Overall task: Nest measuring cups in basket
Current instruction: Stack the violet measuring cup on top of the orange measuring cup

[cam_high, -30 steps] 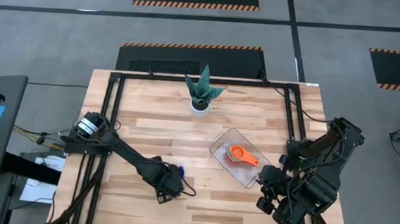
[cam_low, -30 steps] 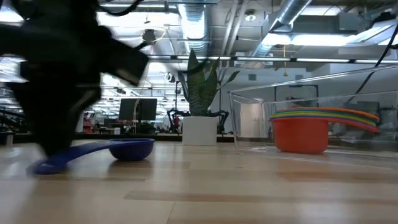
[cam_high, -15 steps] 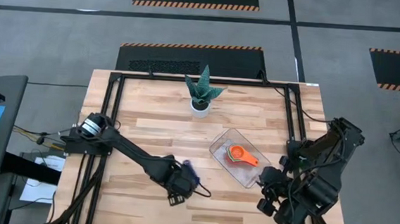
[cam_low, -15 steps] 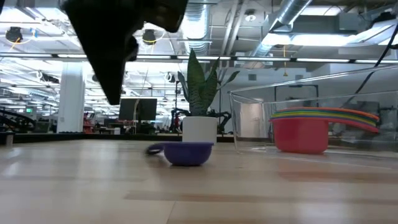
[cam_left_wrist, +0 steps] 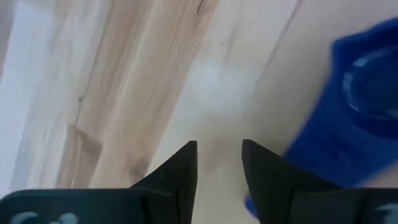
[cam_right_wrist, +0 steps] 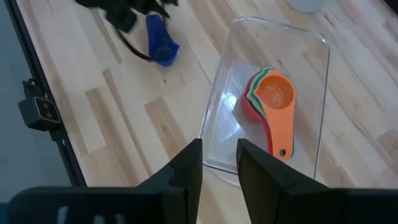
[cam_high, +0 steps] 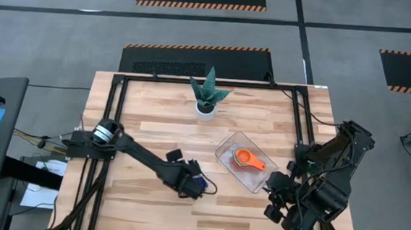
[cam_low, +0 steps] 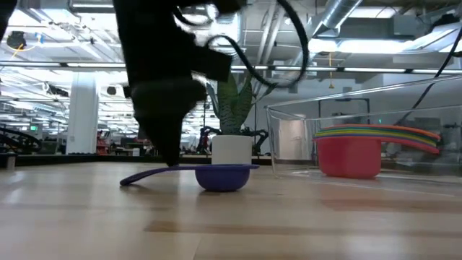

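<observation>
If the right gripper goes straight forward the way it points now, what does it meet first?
Most likely the clear basket: the right gripper points at its near rim, with the nested measuring cups just beyond. Depth is unclear.

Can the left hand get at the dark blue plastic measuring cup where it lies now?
Probably yes. The left hand is right at the dark blue plastic measuring cup, which sits upright on the bare wooden table, nothing between them.

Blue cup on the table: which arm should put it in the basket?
Left. The left gripper is right at the blue cup, at its handle. The right gripper waits on the far side of the basket, where the nested stack sits.
</observation>
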